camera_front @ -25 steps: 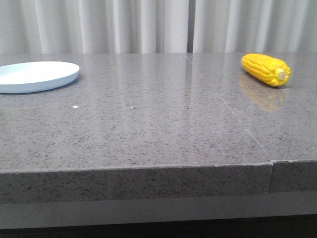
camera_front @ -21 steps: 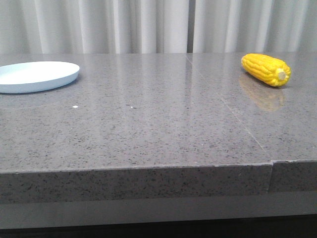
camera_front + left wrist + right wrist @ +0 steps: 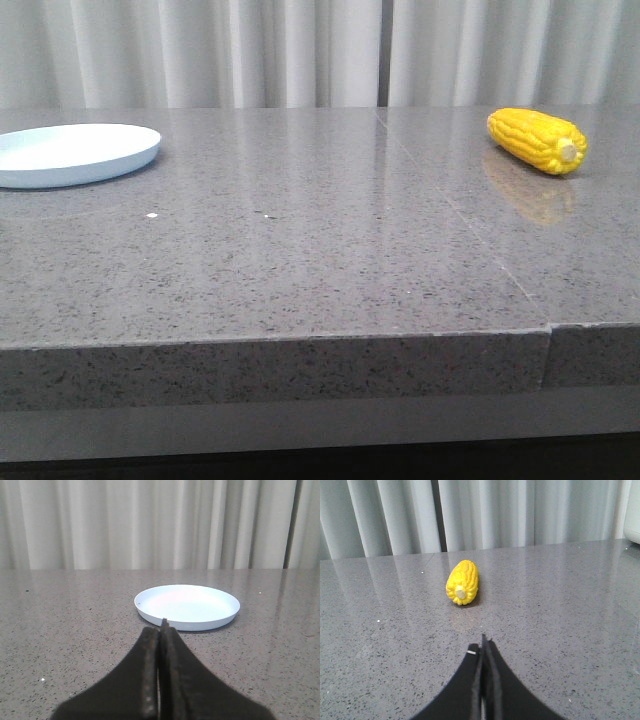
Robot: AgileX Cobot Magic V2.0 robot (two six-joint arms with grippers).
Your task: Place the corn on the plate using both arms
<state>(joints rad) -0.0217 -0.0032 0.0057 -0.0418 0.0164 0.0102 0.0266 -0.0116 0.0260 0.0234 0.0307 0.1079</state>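
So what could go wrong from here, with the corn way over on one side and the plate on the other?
The corn is round and lies loose on a glossy table, so a nudge might roll it away. The right gripper is shut and would have to open before grasping. The plate sits far left, near the left gripper, also shut, so moving the corn across may take a handover, where it could drop.
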